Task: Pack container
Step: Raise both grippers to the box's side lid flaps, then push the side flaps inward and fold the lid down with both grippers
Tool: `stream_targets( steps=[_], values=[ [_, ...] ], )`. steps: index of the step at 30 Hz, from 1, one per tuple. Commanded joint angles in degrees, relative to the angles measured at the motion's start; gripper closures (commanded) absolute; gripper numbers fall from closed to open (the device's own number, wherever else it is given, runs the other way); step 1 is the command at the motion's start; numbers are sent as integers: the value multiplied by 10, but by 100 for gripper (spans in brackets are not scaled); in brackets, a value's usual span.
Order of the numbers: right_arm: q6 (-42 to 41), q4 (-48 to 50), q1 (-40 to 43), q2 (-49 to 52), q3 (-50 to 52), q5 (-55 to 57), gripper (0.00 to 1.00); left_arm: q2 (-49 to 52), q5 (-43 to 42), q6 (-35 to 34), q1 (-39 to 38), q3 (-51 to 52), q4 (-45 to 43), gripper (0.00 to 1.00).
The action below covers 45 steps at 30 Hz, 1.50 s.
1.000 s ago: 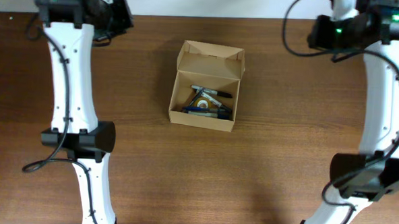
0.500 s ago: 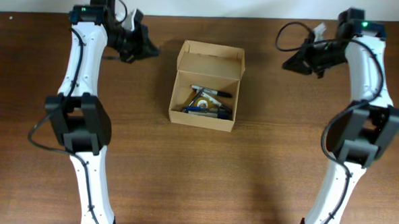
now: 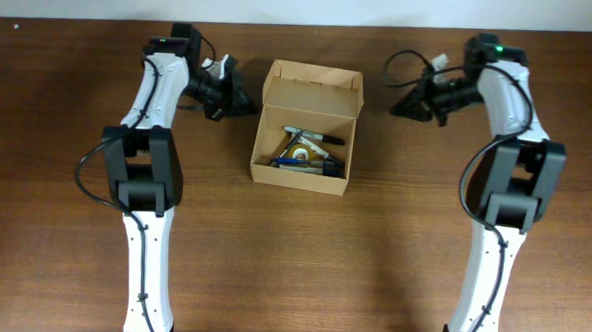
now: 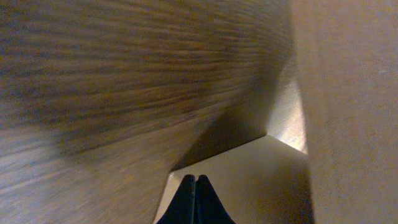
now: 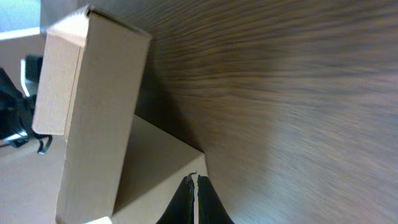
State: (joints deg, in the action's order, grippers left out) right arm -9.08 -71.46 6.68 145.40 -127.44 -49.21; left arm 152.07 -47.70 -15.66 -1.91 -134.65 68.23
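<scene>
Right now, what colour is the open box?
The box is plain tan-brown, clearest in the overhead view.

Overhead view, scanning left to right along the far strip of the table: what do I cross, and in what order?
left gripper, fingers shut → container, flap lid open → right gripper, fingers shut.

- The container (image 3: 297,177) is a small, plain tan-brown cardboard box. It sits flat on the desk (image 3: 372,259) at the middle of the far half, turned slightly askew to the desk's edge.
- Its hinged lid (image 3: 312,88) is open, folded back on the far side with the side tabs raised.
- Inside lie several pens (image 3: 313,137) and a roll of tape (image 3: 299,153), loosely piled.
</scene>
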Motion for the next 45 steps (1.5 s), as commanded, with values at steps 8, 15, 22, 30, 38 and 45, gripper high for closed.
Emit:
stream_targets(
  steps=[8, 15, 22, 30, 38, 45],
  values=[
    [-9, 39, -68, 46, 2, -18, 96, 7, -17, -27, -11, 0, -38, 98],
    [-11, 103, -73, 48, 2, -49, 96, 7, -138, -28, -20, -1, -143, 98],
    [-6, 193, -69, 47, -1, -149, 96, 7, -172, -66, -23, -1, -213, 99],
    [28, 202, -70, 26, -52, -165, 96, 7, -198, -66, -23, -16, -246, 98],
    [46, 172, -71, -32, -94, -105, 96, 6, -223, -79, -18, -111, -270, 99],
    [103, 91, -79, -85, -124, -40, 96, 6, -241, -91, -10, -212, -223, 99]
  ],
)
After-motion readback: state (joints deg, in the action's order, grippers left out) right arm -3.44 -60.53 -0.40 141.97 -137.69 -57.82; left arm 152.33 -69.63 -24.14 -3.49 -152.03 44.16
